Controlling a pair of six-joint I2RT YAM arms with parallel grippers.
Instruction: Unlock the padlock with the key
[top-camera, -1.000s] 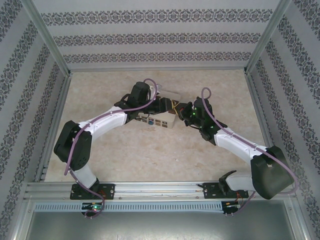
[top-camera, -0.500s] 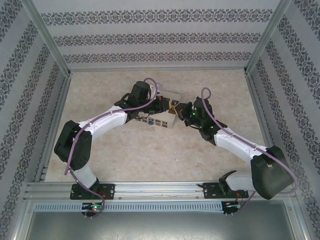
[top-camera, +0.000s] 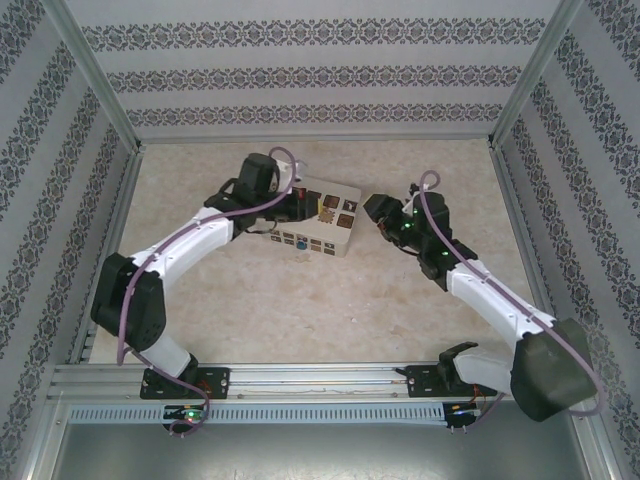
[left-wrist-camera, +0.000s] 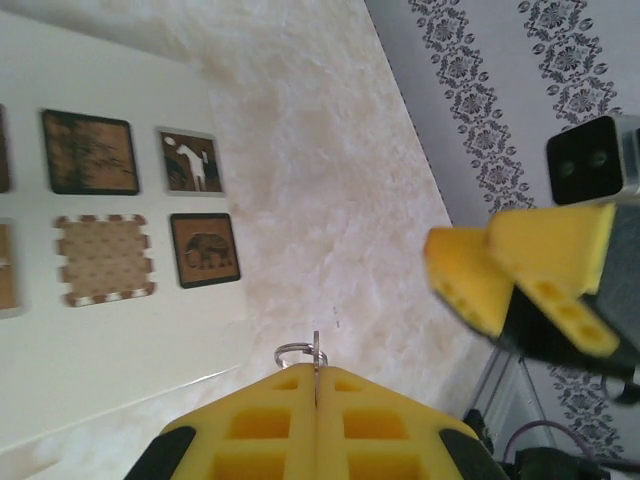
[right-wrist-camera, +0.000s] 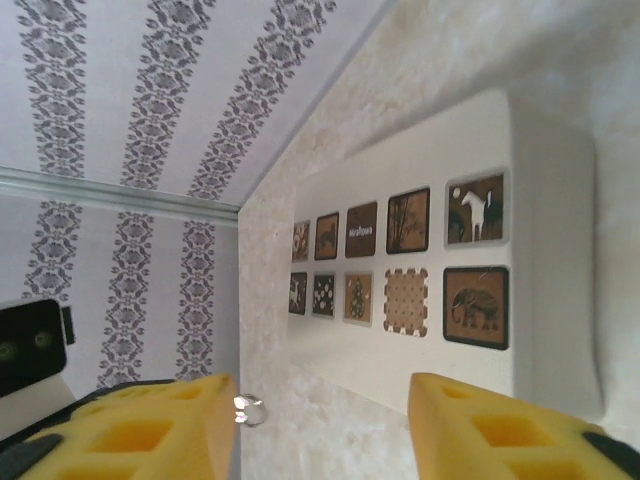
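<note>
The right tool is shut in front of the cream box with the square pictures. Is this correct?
Not quite. The right tool is open, not shut: the right wrist view shows its yellow fingers wide apart, in front of the cream box.

The left arm (top-camera: 190, 240) and right arm (top-camera: 495, 300) had white links, black joints and purple cables. The fingers (right-wrist-camera: 140, 435) were yellow, with square recesses.

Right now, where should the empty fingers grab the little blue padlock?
The padlock: probably pinch its blue body from the near side. It sits on the cream box's near wall, and its shackle is too thin to see. The right fingers are open.
</note>
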